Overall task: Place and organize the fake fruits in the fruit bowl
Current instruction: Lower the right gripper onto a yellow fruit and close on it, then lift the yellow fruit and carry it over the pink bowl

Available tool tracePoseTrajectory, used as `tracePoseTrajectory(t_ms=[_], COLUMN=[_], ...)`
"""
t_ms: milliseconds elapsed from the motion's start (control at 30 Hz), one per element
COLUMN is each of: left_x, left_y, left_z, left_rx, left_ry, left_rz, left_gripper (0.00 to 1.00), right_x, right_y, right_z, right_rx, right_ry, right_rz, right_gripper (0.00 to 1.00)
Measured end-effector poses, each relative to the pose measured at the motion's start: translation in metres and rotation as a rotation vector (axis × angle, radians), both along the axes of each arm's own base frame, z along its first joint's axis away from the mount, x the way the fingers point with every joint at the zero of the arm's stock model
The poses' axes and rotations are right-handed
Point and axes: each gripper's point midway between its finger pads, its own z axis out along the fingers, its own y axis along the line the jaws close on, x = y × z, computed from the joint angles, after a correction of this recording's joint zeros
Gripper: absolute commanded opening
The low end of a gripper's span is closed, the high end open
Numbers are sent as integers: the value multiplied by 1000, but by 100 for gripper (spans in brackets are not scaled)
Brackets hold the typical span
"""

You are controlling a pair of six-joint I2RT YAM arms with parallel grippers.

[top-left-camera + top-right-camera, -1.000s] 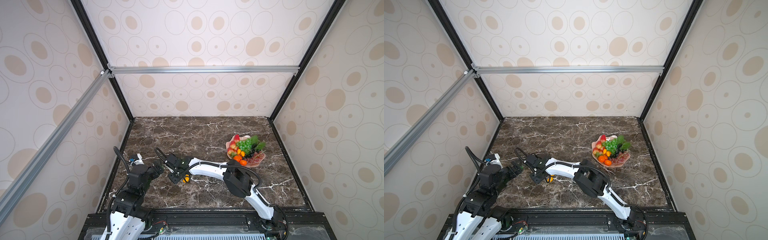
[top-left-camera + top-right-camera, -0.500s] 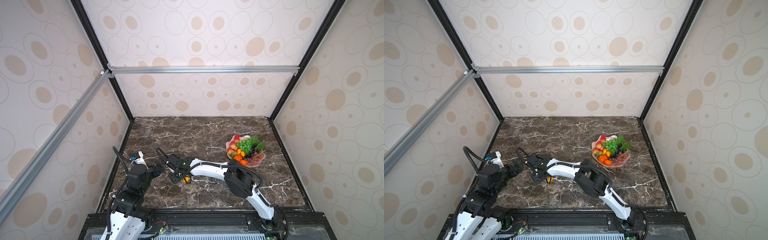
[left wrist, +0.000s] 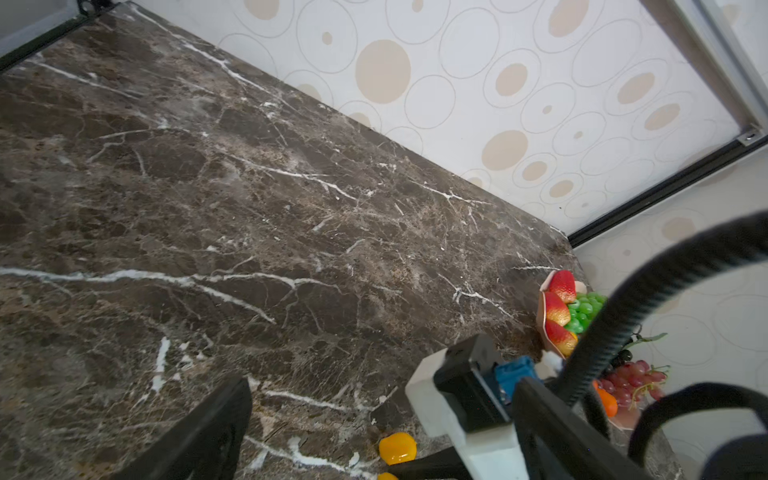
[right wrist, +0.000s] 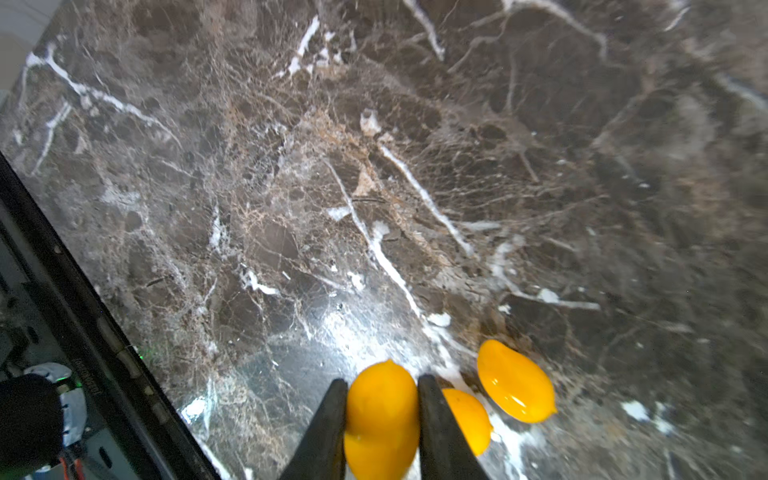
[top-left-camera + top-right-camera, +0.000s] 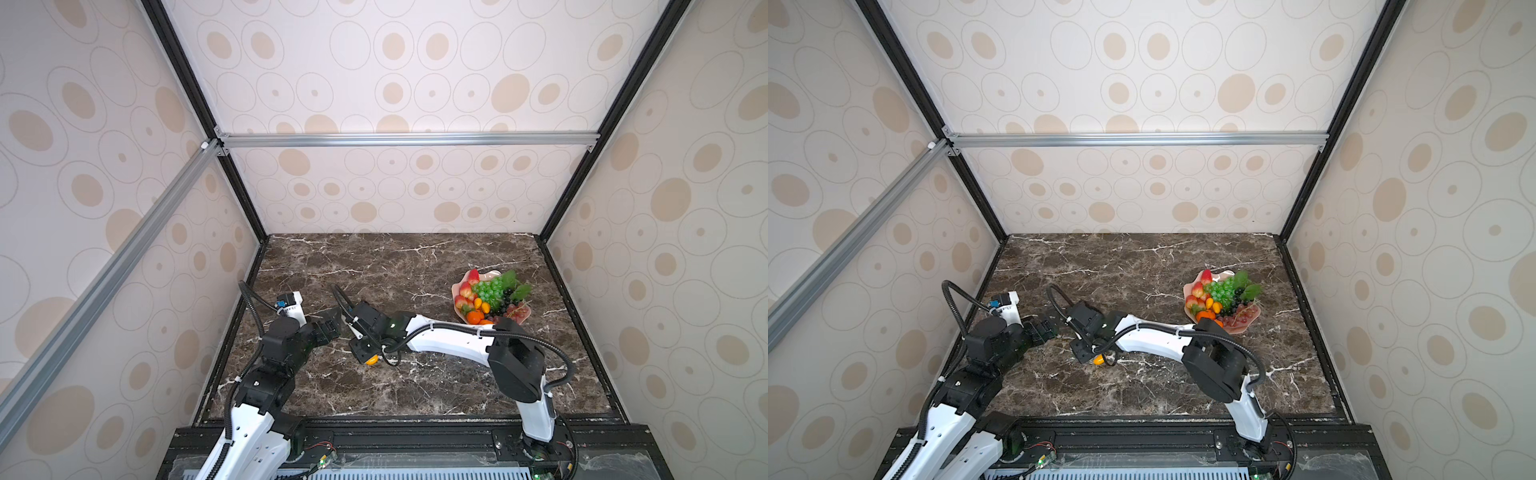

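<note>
Three small yellow-orange oval fruits lie on the dark marble near the left front. My right gripper (image 4: 382, 380) is shut on one oval fruit (image 4: 382, 419), one finger pressed on each side. The two others (image 4: 467, 419) (image 4: 515, 386) rest loose beside it. In both top views the right gripper (image 5: 362, 352) (image 5: 1084, 352) points down over a yellow fruit (image 5: 371, 360) (image 5: 1098, 360). My left gripper (image 5: 332, 326) hangs open just left of it, holding nothing. The pale pink fruit bowl (image 5: 490, 274) (image 5: 1223, 274) at the right holds strawberries, green, dark and red grapes and oranges.
The right arm's white forearm (image 5: 449, 343) stretches across the front of the table, with its cable loop (image 5: 390, 353) by the fruits. The left wall and the black front rail (image 4: 83, 316) are close. In the left wrist view the right arm's wrist camera (image 3: 469, 395) stands near.
The right gripper's fingers have drawn together onto the yellow oval fruit. Both arms have shifted to the right.
</note>
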Motion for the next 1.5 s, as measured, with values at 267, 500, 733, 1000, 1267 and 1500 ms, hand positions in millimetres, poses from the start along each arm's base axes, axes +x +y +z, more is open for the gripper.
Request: tracePoseTrajectory(t_ms=[267, 500, 733, 1000, 1267, 1500], left_x=[15, 24, 26, 31, 42, 44], left_y=[-23, -52, -106, -176, -238, -277], left_z=[7, 1, -12, -17, -9, -12], left_rx=[-35, -41, -32, -34, -46, -52], left_ry=[-37, -33, -17, -20, -46, -44], left_rz=[-98, -184, -319, -463, -561, -627], left_gripper=[99, 99, 99, 99, 99, 99], right_x=[25, 42, 67, 95, 115, 122], right_y=[-52, -99, -163, -248, -333, -375], right_z=[25, 36, 43, 55, 55, 36], right_rx=[61, 79, 92, 102, 70, -10], right_ry=[-10, -27, -42, -74, -79, -33], right_rz=[-135, -242, -389, -591, -796, -890], right_gripper=[27, 26, 26, 26, 24, 24])
